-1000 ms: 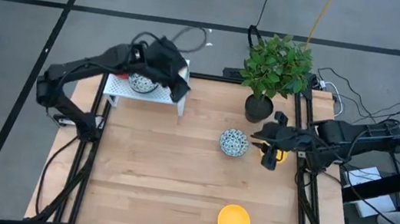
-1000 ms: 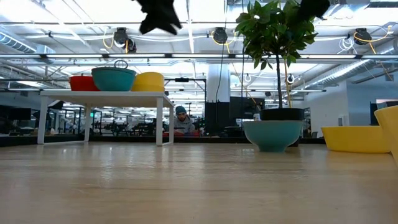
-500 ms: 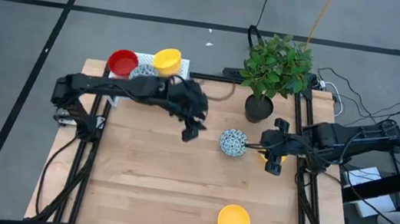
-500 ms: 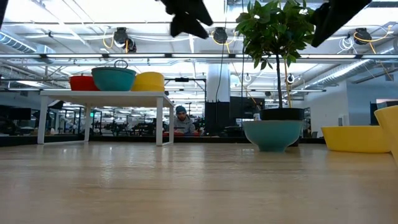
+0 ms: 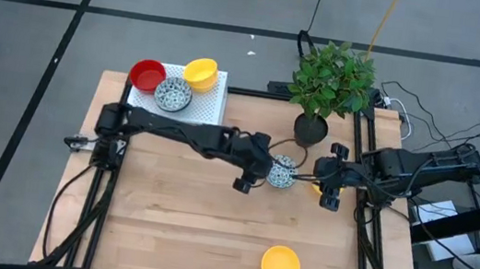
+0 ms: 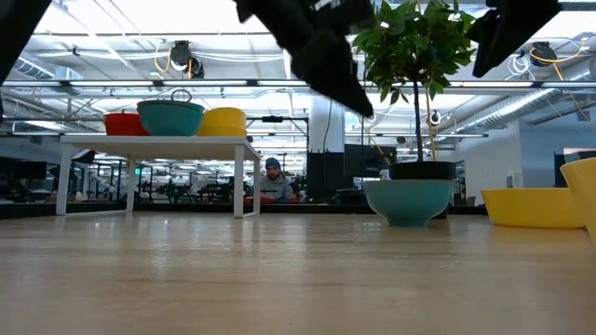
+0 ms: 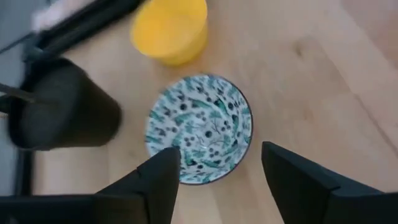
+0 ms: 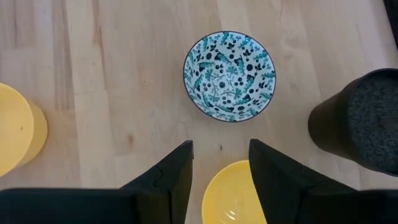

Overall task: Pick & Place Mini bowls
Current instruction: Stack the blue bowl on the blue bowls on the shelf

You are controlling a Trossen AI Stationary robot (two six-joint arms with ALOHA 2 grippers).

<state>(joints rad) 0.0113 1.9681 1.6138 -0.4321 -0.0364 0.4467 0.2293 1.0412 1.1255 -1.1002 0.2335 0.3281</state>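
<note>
- The left arm has stretched far out since half a second ago: its gripper (image 5: 251, 175) now hangs over the middle of the table (image 5: 172, 228), right beside the speckled bowl (image 5: 282, 172), where earlier it was still short of it, nearer the white stand (image 5: 211, 106).
- A second ago that arm covered the stand; now the stand is fully in sight.
- From the left wrist, the left gripper (image 7: 217, 177) has its fingers spread wide, nothing between them, with the speckled bowl (image 7: 199, 129) just past the tips.
- The right gripper (image 5: 331, 184) sits where it was half a second ago, near the table's right edge, over a yellow bowl (image 5: 320, 186).
- From the right wrist, the right gripper (image 8: 219, 168) is parted and empty; the speckled bowl (image 8: 229, 76) lies beyond it, untouched.
- Bowl count from above: six.
- Three are on the stand: a red bowl (image 5: 146, 75), a second speckled bowl (image 5: 173, 95) and a yellow one (image 5: 200, 73), set close together.
- Three are on the table: the speckled bowl at centre right, the yellow bowl under the right gripper, and a yellow bowl near the front edge (image 5: 280, 265).
- By colour: one red, two speckled, three yellow.
- One black plant pot (image 5: 310, 130) with a green plant (image 5: 333, 77) stands just behind the central speckled bowl, apart from it.
- In the low view a person (image 6: 273, 182) sits far off in the room behind.
</note>
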